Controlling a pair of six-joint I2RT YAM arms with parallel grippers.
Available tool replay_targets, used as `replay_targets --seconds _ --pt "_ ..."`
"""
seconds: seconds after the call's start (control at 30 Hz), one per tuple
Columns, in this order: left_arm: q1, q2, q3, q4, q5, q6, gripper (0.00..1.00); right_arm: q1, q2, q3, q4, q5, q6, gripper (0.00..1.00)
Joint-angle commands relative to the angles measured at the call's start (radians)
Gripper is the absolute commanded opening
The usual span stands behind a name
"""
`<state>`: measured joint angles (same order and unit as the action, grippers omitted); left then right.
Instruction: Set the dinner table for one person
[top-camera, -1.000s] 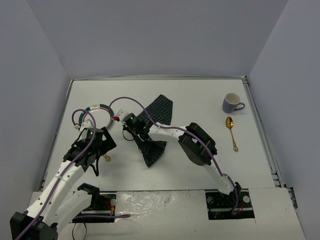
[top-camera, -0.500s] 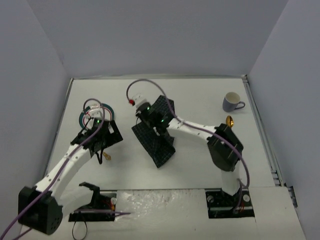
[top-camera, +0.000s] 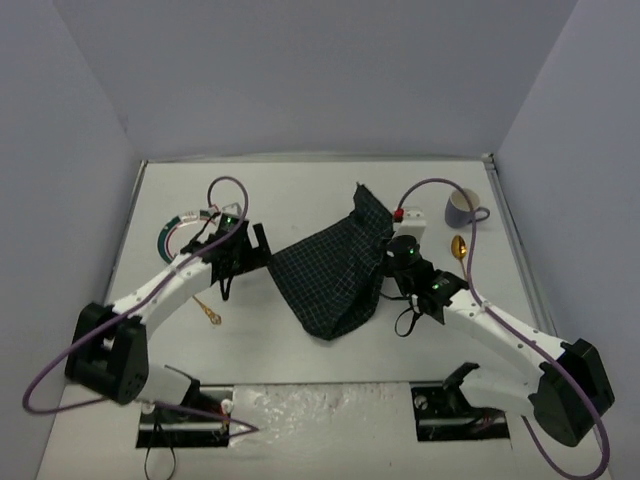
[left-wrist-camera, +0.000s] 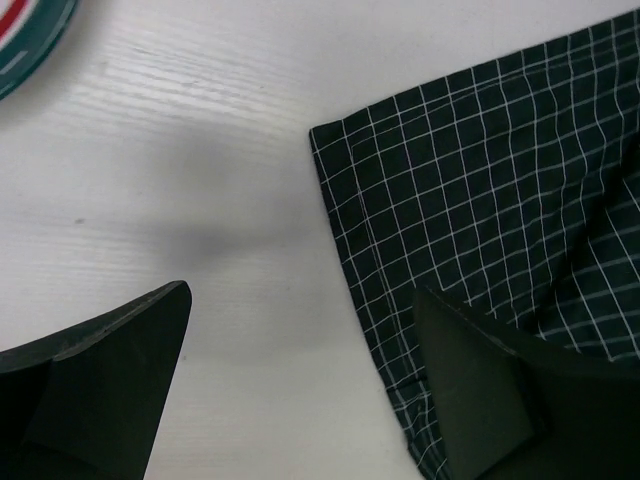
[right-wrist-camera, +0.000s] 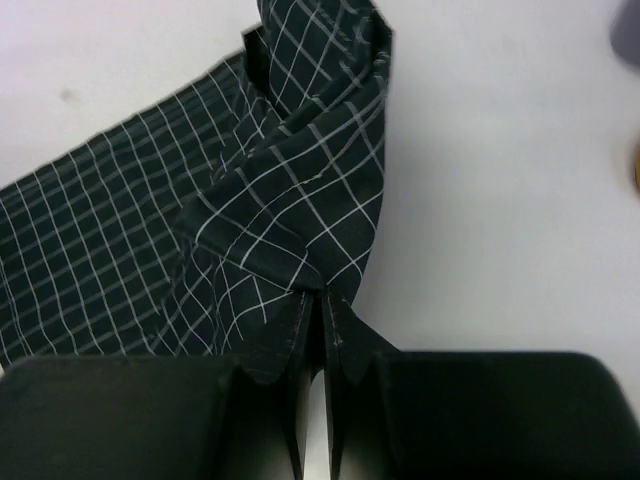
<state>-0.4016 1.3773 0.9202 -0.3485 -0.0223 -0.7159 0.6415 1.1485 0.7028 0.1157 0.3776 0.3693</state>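
The dinner table (top-camera: 300, 190) is a white top. A dark checked cloth (top-camera: 330, 275) lies partly spread at its middle. My right gripper (top-camera: 386, 266) is shut on a bunched fold at the cloth's right edge; the right wrist view shows the jaws (right-wrist-camera: 322, 297) pinching the cloth (right-wrist-camera: 250, 200). My left gripper (top-camera: 262, 244) is open at the cloth's left corner. In the left wrist view the left gripper (left-wrist-camera: 300, 340) straddles the cloth's hemmed edge (left-wrist-camera: 480, 200), with one finger (left-wrist-camera: 490, 400) over the cloth and the other over bare table (left-wrist-camera: 200, 200).
A green-rimmed plate (top-camera: 178, 232) lies at the left, partly behind the left arm; its rim shows in the left wrist view (left-wrist-camera: 30, 40). A lilac cup (top-camera: 462, 207) stands at the back right, with a gold spoon (top-camera: 458, 246) beside it. A small gold utensil (top-camera: 208, 312) lies near the left arm.
My right gripper has pulled the cloth to the right and spread it wider. My left arm has swung right from the plate to the cloth's left corner.
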Motion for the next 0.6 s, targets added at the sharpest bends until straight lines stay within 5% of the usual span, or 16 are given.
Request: replay_targets --seconds 0.0,0.07,0.23,0.57 --pt "-0.026 0.119 0.068 0.099 -0.012 -0.004 0.88 -0.014 -0.217 -0.174 -0.086 0.091 0.283 0.08" --pt "-0.036 0.167 0.084 0.115 -0.016 -0.010 0.86 -0.016 -0.319 -0.242 -0.155 0.098 0.365 0.16" --pt "-0.056 0.270 0.127 0.147 -0.019 -0.005 0.83 -0.019 -0.409 -0.298 -0.240 0.048 0.473 0.55" --pt "-0.099 0.263 0.181 0.152 0.022 0.014 0.81 -0.017 -0.318 -0.141 -0.288 0.072 0.370 0.69"
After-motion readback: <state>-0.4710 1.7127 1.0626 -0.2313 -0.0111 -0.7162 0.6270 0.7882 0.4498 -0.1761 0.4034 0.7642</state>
